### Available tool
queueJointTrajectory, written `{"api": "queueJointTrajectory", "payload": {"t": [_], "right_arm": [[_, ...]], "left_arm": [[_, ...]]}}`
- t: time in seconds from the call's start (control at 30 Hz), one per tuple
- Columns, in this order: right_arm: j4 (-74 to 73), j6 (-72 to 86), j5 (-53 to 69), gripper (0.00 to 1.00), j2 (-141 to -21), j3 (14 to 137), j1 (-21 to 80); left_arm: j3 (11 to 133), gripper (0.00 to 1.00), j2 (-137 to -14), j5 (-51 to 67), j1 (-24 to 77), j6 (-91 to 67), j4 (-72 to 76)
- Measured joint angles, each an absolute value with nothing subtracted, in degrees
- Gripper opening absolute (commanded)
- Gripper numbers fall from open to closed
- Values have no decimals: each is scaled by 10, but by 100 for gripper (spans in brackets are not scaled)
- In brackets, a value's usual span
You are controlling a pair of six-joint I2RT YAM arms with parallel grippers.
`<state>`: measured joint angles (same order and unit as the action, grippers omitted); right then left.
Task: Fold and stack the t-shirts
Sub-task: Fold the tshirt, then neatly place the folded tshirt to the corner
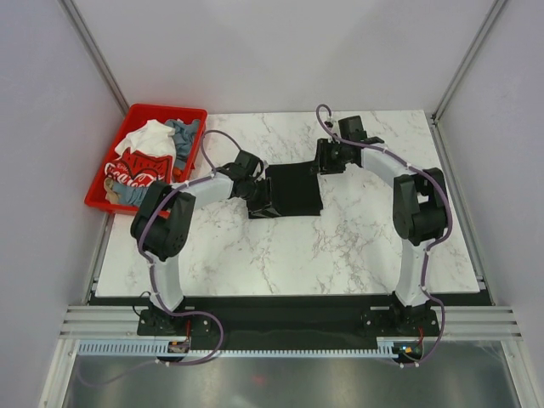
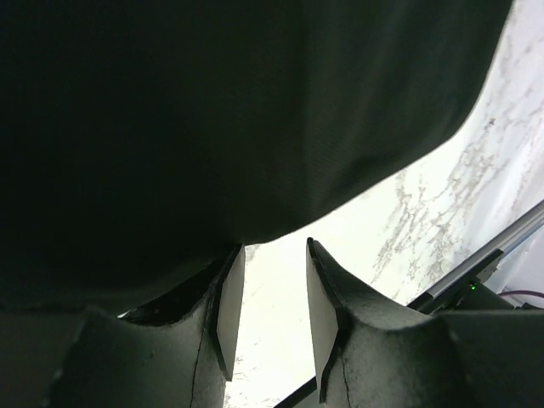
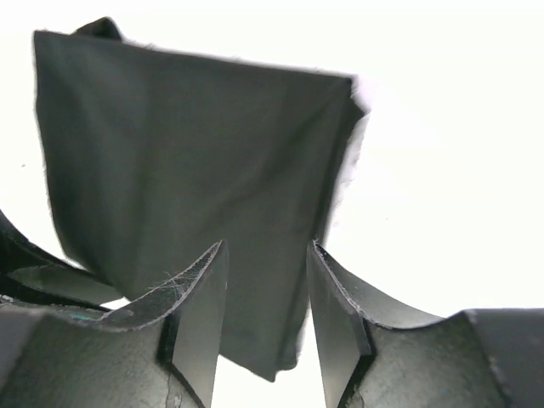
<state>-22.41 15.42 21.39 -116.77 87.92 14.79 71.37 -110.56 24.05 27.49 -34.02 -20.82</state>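
Left gripper [image 2: 274,245] jaws parted, empty, at edge of folded black t-shirt [image 1: 293,189] on table [image 1: 357,246]; right gripper [image 3: 266,244] parted above it. We risk jaw snagging cloth on retreat, dragging fold open.

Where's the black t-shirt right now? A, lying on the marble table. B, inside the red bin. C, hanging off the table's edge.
A: the black t-shirt lies on the table, well inside its edges, while the red bin holds other shirts.

Matt black cloth tee [image 1: 293,191], smooth marble-look tbl [image 1: 340,246], red plastic bin [image 1: 109,157]
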Motion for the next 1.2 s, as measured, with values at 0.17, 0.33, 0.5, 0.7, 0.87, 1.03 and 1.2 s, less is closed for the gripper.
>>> {"api": "queueJointTrajectory", "payload": {"t": [0.17, 0.33, 0.5, 0.7, 0.87, 1.03, 1.2], "right_arm": [[-244, 128, 200, 52, -1201, 912, 141], [-260, 108, 194, 51, -1236, 932, 141], [-269, 97, 194, 37, -1266, 957, 141], [-271, 88, 192, 4, -1282, 970, 141], [-285, 74, 164, 0, -1288, 993, 138], [-311, 48, 111, 0, -1300, 1026, 120], [-338, 19, 35, 0, -1307, 1053, 92]], "left_arm": [[710, 43, -1117, 240, 274, -344, -208], [708, 45, -1106, 245, 269, -347, -210], [704, 46, -1006, 274, 239, -351, -213], [679, 47, -842, 304, 163, -351, -200], [642, 47, -809, 319, 144, -350, -198], [607, 47, -820, 322, 144, -347, -215], [605, 47, -828, 337, 144, -341, -219]]}}
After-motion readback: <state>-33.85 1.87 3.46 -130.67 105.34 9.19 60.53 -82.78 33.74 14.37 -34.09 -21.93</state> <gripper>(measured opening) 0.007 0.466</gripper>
